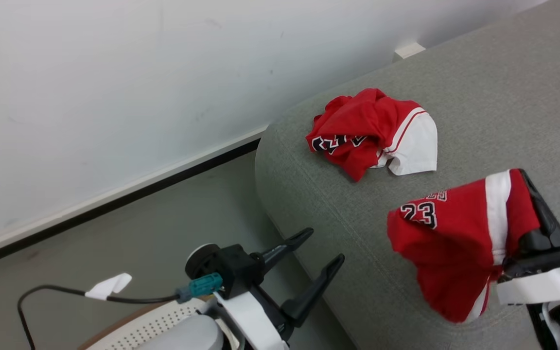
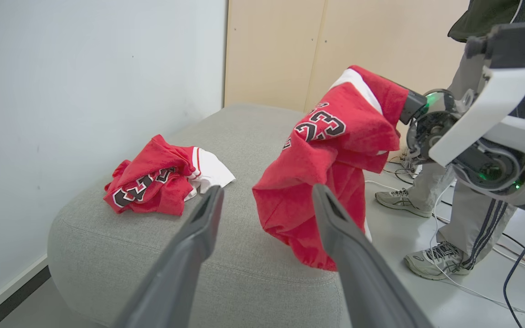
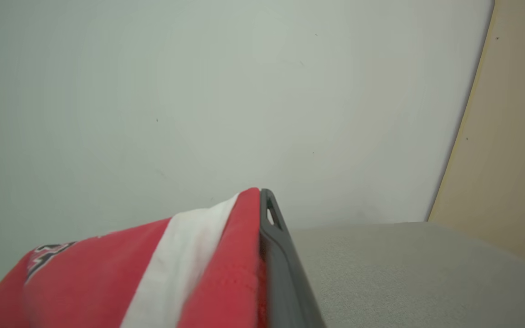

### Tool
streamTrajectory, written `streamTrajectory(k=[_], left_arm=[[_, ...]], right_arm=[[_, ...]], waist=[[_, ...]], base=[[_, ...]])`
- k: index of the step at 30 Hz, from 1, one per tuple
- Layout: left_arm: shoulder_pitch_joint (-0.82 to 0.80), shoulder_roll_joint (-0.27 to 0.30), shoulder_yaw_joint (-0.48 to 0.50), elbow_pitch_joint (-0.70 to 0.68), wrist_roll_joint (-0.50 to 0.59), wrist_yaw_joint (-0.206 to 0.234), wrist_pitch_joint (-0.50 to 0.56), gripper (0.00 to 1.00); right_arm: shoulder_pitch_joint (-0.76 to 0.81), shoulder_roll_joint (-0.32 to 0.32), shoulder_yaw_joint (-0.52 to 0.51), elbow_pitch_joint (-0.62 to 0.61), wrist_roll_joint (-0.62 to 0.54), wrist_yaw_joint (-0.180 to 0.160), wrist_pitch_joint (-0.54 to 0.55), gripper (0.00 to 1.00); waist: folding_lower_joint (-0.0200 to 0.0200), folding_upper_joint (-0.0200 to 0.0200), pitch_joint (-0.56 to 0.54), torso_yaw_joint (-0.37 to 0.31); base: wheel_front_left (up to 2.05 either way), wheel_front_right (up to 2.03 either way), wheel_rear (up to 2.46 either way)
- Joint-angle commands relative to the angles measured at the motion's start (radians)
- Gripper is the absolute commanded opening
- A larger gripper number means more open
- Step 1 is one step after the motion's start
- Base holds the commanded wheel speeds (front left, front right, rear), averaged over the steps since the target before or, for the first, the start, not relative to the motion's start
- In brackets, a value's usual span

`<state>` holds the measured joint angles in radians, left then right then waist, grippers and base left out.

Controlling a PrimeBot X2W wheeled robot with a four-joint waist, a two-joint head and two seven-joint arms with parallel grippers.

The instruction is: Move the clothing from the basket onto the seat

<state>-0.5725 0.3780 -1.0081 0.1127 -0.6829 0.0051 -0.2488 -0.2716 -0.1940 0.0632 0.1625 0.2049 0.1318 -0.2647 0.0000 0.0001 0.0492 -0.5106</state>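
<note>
Placing of the second piece. The right gripper [image 1: 525, 176], fingers clamped together on a white-striped edge, is holding the held garment [image 1: 450, 243] aloft. The garment is hanging over the near corner of the grey seat [image 1: 479, 97], and whether its lowest fold is touching the cushion cannot be told. The crumpled garment [image 1: 367, 129] is lying on the seat, nearer the wall. The left gripper [image 1: 325, 245], fingers spread apart and empty, is hovering just past the basket [image 1: 153, 323], which is standing on the floor beside the seat with its inside hidden. The next move is probably calling for lowering over the cushion rather than its rounded edge, then parting the fingers, lest the cloth slide off. Count: two garments, one basket, one seat, two grippers.
</note>
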Motion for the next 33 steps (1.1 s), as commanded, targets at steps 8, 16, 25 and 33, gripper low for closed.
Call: streamTrajectory(k=[8,16,25,33], left_arm=[[-0.026,0.062,0.021,-0.03,0.03,0.024,0.015,1.0],[-0.075,0.157,0.046,-0.114,0.052,0.017,0.047,1.0],[-0.11,0.232,0.084,-0.17,0.06,0.013,0.046,1.0],[-0.128,0.245,0.096,-0.176,0.06,0.01,0.035,1.0]], right_arm=[[-0.16,-0.084,-0.014,0.036,0.009,-0.002,0.035,0.0],[-0.327,-0.17,-0.109,0.089,0.003,-0.002,0.123,0.0],[-0.48,-0.277,-0.202,0.259,-0.149,-0.002,0.24,0.0],[-0.472,-0.262,-0.183,0.495,-0.17,-0.002,0.404,0.0]], waist=[[0.0,-0.0001,0.107,0.052],[0.0,-0.0001,0.284,0.15],[0.0,-0.0001,0.42,0.251],[0.0,-0.0001,0.462,0.294]], base=[[0.0,0.0,0.0],[0.0,0.0,0.0],[0.0,0.0,0.0],[0.0,0.0,0.0]])
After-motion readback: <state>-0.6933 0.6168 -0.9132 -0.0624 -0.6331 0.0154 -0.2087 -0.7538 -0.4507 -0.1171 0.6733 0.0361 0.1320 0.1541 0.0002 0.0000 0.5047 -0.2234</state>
